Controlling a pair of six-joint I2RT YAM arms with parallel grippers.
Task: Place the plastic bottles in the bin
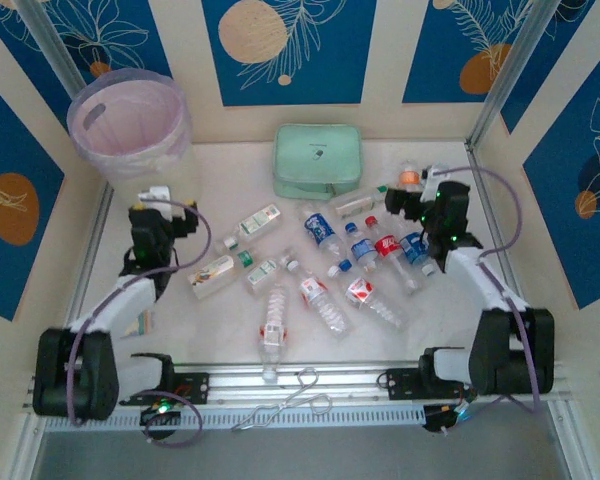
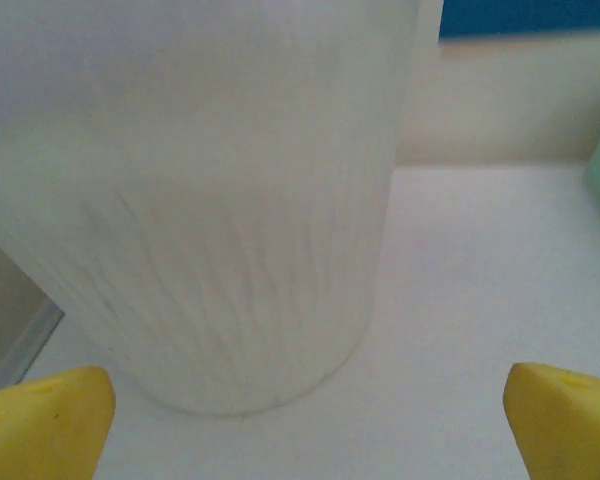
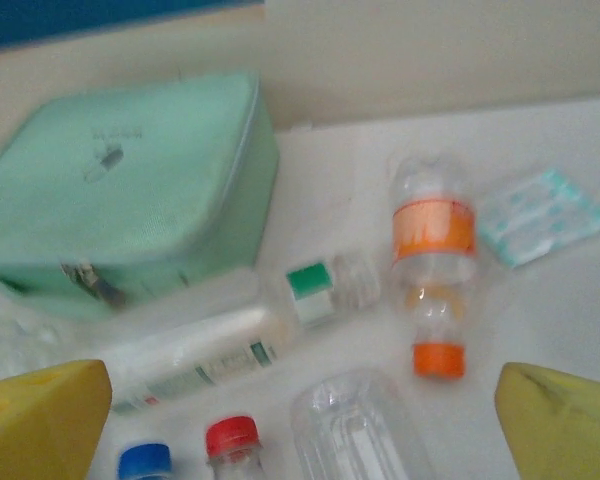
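Note:
Several clear plastic bottles [image 1: 320, 260] lie scattered on the white table between the arms. The bin [image 1: 130, 125], whitish with a pink liner, stands at the back left. My left gripper [image 1: 170, 207] is open just in front of the bin; in the left wrist view the bin wall [image 2: 200, 200] rises close ahead between the yellow fingertips [image 2: 45, 420]. My right gripper [image 1: 407, 200] is open at the back right, above the bottles. In the right wrist view its gripper [image 3: 305, 430] hangs over an orange-capped bottle [image 3: 435, 260], a green-labelled bottle [image 3: 230, 335], a red cap [image 3: 230, 437] and a blue cap [image 3: 145, 462].
A mint green zip case [image 1: 318, 160] sits at the back centre, close to the right gripper's bottles [image 3: 130, 190]. A small flat packet [image 3: 540, 215] lies right of the orange-capped bottle. A looped white cord rests on the front rail. Patterned walls close in three sides.

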